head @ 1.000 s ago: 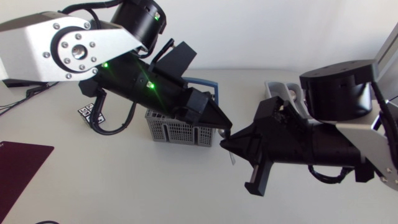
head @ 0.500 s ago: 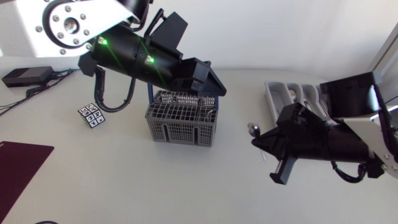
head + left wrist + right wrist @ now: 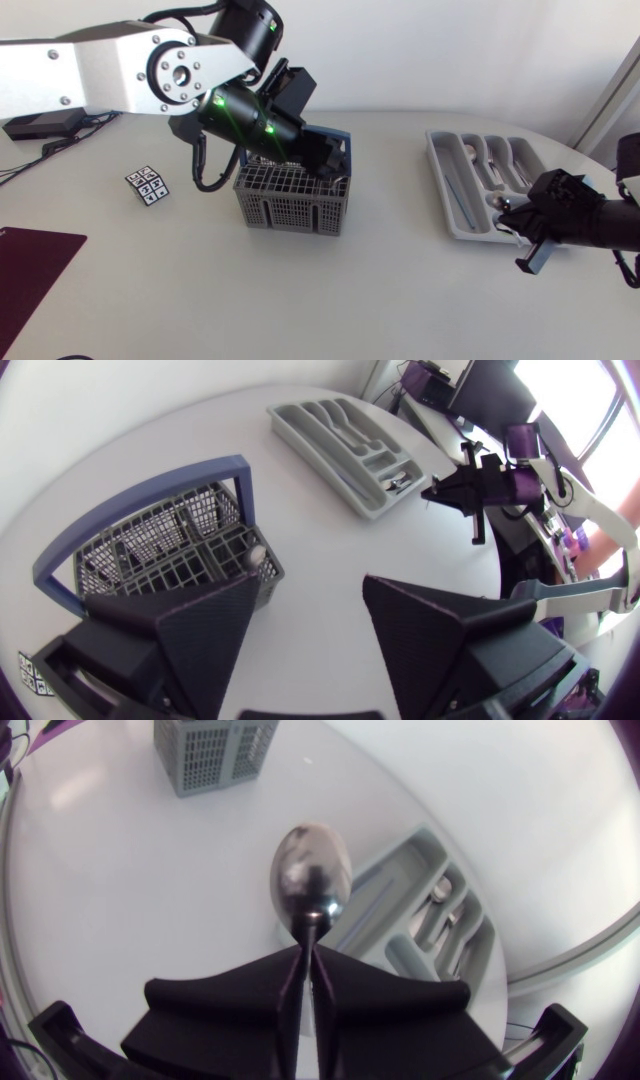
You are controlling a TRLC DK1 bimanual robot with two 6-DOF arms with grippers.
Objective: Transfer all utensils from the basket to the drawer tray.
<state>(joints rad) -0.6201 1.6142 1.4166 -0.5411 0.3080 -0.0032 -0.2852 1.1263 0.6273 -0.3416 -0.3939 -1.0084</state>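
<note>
A grey mesh basket (image 3: 290,200) with a blue handle stands mid-table. My left gripper (image 3: 335,163) hovers open over its right rim. In the left wrist view the gripper (image 3: 310,605) holds nothing, with the basket (image 3: 170,550) under one finger and a utensil end (image 3: 256,556) poking up in a corner cell. At the right lies the grey drawer tray (image 3: 450,195) with several utensils in it. My right gripper (image 3: 512,216) is shut on a spoon (image 3: 310,875) by its handle, bowl forward, at the near end of the tray (image 3: 430,910).
A small marker cube (image 3: 147,185) sits left of the basket. A dark red mat (image 3: 30,270) lies at the near left edge, and a black box (image 3: 40,122) with cables at the far left. The basket (image 3: 215,750) is well to the left of the right gripper.
My right arm has carried the spoon from beside the basket rightward to the tray's near end. The left gripper has opened and swung back over the basket.
</note>
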